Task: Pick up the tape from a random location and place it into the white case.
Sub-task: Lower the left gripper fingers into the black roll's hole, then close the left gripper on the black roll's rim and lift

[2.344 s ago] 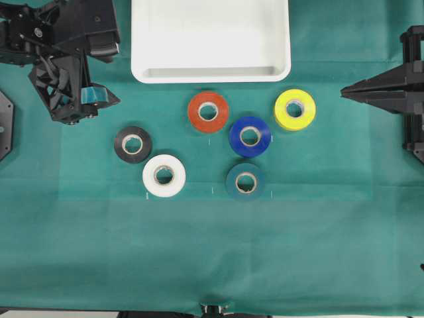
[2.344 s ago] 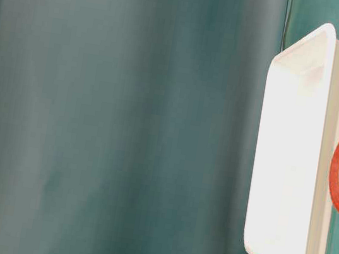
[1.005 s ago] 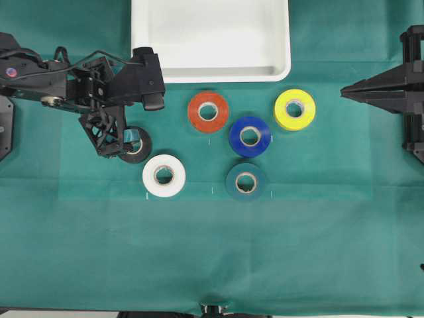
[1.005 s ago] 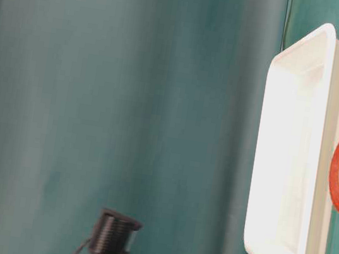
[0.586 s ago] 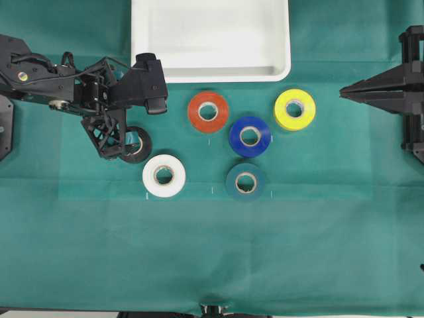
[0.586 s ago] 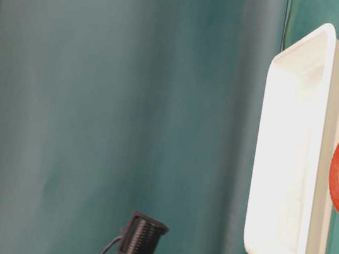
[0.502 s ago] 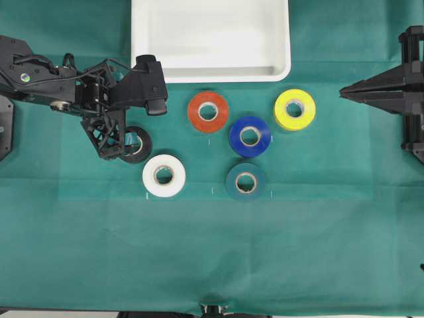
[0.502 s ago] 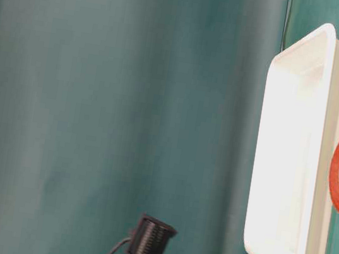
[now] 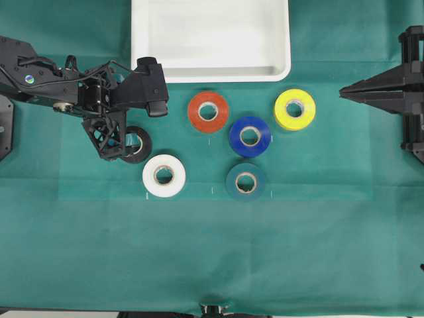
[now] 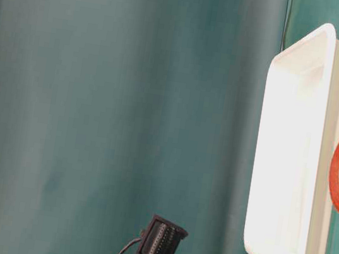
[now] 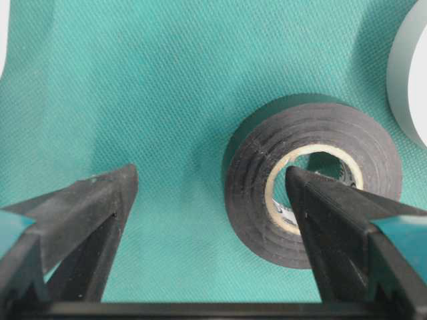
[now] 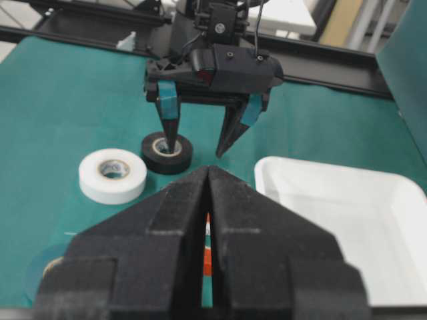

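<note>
Barely begun: left gripper (image 11: 210, 200) spread wide, one finger (image 11: 333, 220) dipped into the core of the tape (image 11: 313, 180) flat on the cloth, nothing pinched yet, lift and carry to the white case (image 9: 211, 71) beyond remaining; right gripper (image 12: 207, 200) pressed together, idle.

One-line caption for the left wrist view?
Open left hand straddles the black tape roll: one finger in its core, the other outside on green cloth.

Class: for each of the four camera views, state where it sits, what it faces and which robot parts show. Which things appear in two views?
Overhead: above, looking down; both arms, left hand at black tape.
Table-level: rotated, by white case; a black arm part.
Left wrist: down between fingers at tape.
Right wrist: across table; shut right hand, left arm.
Shared: tape, case.
</note>
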`<state>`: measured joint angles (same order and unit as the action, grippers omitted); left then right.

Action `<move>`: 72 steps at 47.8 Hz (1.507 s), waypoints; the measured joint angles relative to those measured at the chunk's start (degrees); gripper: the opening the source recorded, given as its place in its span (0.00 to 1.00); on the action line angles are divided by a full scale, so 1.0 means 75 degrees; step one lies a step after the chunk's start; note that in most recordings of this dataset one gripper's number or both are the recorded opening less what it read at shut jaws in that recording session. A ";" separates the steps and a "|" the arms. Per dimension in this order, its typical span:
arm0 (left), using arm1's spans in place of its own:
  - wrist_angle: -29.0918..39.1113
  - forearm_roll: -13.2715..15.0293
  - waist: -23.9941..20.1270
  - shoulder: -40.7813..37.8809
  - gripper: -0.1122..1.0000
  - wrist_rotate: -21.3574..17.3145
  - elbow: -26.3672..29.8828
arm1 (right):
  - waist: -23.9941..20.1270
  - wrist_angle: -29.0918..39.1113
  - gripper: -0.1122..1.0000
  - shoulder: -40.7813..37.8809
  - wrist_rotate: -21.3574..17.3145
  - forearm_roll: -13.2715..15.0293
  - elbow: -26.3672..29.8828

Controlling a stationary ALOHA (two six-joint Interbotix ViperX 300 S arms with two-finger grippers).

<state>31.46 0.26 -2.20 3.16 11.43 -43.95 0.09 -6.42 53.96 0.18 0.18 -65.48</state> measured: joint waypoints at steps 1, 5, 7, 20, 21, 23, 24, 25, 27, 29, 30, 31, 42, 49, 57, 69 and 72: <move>0.0000 0.0000 0.0000 0.0000 1.00 0.0000 -0.0012 | 0.0000 0.0000 0.10 0.0000 0.0000 0.0000 -0.0012; 0.0000 0.0000 0.0000 0.0000 0.99 0.0000 -0.0012 | 0.0000 0.0000 0.10 -0.0012 0.0000 0.0012 0.0000; 0.0000 0.0000 0.0000 0.0012 0.99 0.0000 -0.0012 | 0.0000 0.0000 0.10 -0.0012 0.0000 0.0012 0.0000; -0.0023 0.0000 0.0000 0.0012 0.76 0.0000 -0.0035 | 0.0000 0.0000 0.10 -0.0012 0.0000 0.0012 0.0000; -0.0035 0.0000 0.0000 0.0000 0.71 0.0000 -0.0035 | 0.0000 0.0000 0.10 -0.0023 0.0000 0.0012 0.0000; -0.0082 0.0000 0.0000 0.0012 0.58 0.0000 -0.0035 | 0.0000 0.0000 0.10 -0.0023 0.0000 0.0012 0.0000; -0.0105 0.0012 0.0012 0.0000 0.52 0.0000 -0.0035 | 0.0000 0.0000 0.10 -0.0012 0.0012 0.0012 0.0000; -0.0117 0.0000 0.0012 0.0012 0.47 0.0000 -0.0035 | 0.0000 -0.0012 0.10 -0.0012 0.0012 0.0012 -0.0012; -0.0141 0.0012 0.0023 0.0012 0.36 0.0000 -0.0035 | 0.0000 0.0000 0.10 -0.0023 0.0012 0.0012 0.0000; -0.0152 0.0012 0.0023 0.0012 0.28 0.0000 -0.0035 | 0.0000 0.0000 0.10 -0.0012 0.0012 0.0012 0.0000; -0.0141 0.0012 0.0023 0.0012 0.27 0.0000 -0.0035 | 0.0000 0.0000 0.10 -0.0012 0.0012 0.0012 0.0000; -0.0152 0.0012 0.0023 0.0012 0.27 0.0000 -0.0035 | 0.0000 0.0012 0.10 -0.0023 0.0023 0.0012 0.0000; -0.0141 0.0000 0.0094 0.0012 0.27 0.0000 -0.0035 | 0.0000 0.0070 0.10 -0.0023 0.0012 0.0012 0.0000; -0.0141 0.0012 0.0105 0.0012 0.27 0.0000 -0.0035 | 0.0000 0.0070 0.10 -0.0023 0.0012 0.0012 0.0000; -0.0141 0.0012 0.0117 0.0023 0.27 0.0000 -0.0035 | 0.0000 0.0070 0.10 -0.0023 0.0012 0.0012 0.0000; -0.0129 0.0023 0.0129 0.0152 0.27 0.0000 -0.0035 | 0.0000 0.0070 0.10 -0.0023 0.0012 0.0012 0.0000; -0.0129 0.0023 0.0141 0.0246 0.27 0.0000 -0.0035 | 0.0000 0.0070 0.10 -0.0023 0.0012 0.0012 0.0000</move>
<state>30.50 0.44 -1.14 5.01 11.43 -44.21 0.09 -5.89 53.79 0.26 0.26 -65.48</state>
